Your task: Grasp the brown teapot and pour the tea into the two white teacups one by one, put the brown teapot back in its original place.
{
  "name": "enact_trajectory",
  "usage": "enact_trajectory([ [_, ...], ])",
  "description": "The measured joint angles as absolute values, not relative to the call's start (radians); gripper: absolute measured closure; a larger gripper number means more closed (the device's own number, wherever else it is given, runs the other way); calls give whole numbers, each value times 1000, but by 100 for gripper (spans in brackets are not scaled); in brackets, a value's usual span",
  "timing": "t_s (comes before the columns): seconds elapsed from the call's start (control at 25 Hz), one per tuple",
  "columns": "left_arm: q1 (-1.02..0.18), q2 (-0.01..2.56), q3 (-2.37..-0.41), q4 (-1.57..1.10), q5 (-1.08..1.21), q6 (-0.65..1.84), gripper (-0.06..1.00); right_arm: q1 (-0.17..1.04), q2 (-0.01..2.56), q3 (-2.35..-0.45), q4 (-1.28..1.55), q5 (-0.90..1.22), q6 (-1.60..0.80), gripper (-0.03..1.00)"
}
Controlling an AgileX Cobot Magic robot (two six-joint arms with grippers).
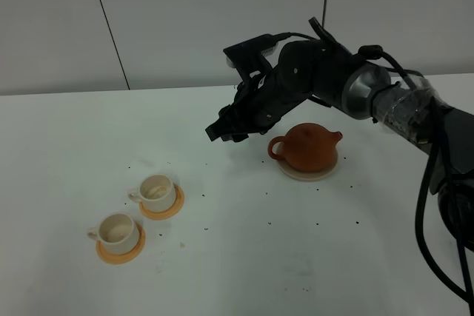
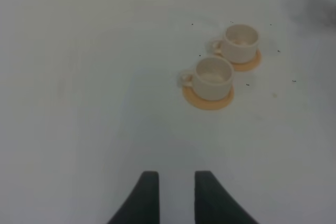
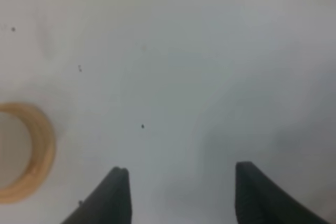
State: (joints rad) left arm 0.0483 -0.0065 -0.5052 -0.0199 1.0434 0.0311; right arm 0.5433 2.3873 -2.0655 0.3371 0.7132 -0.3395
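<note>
Brown teapot (image 1: pixel 307 146) sits upright and centred on the beige coaster (image 1: pixel 326 173), lid (image 1: pixel 309 128) on, loop handle turned toward the cups, spout away. Right gripper (image 1: pixel 221 129) hangs above the table (image 1: pixel 311 257), just beside the handle and not touching it. In the right wrist view its jaws stand wide apart with only bare tabletop between them, so the pot rests on its own weight. Left gripper (image 2: pixel 176 179) is well apart from the cups, its jaws a narrow gap apart and holding nothing. Far teacup (image 1: pixel 157 189) and near teacup (image 1: pixel 117 229) each stand upright on an orange saucer (image 1: pixel 175 206), side by side, handles the same way. Interiors look pale with a faint tan tint, but I cannot tell whether that is liquid. Teapot contents are hidden. Dark specks (image 1: pixel 268 223) lie scattered on the table.
</note>
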Motion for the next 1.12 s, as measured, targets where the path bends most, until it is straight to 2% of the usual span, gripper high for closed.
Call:
enact_trajectory([
  [1.12, 48, -7, -505, -20, 1043, 28, 71, 544, 2420, -2065, 234, 833, -313, 55],
])
